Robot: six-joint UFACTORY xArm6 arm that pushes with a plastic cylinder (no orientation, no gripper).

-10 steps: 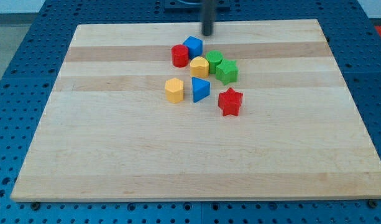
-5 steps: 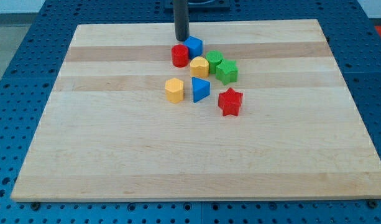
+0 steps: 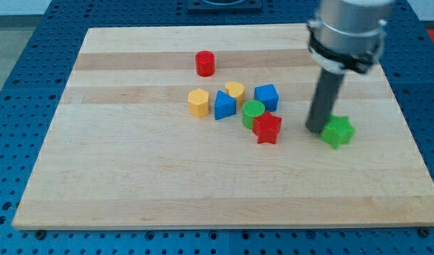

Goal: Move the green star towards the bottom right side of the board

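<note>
Shoved rightward, green star (image 3: 338,132) — partly hidden — touches my tip (image 3: 314,128).

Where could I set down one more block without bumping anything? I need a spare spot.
Bare board spans the view's bottom, below the red star and green star, and the view's left, beyond the yellow hexagon. The middle cluster is crowded. My tip sits against the green star's left.

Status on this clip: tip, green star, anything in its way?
My tip at green star's left edge, seemingly touching. Star right of centre, apart from the cluster. No blocks toward the board's bottom right.
</note>
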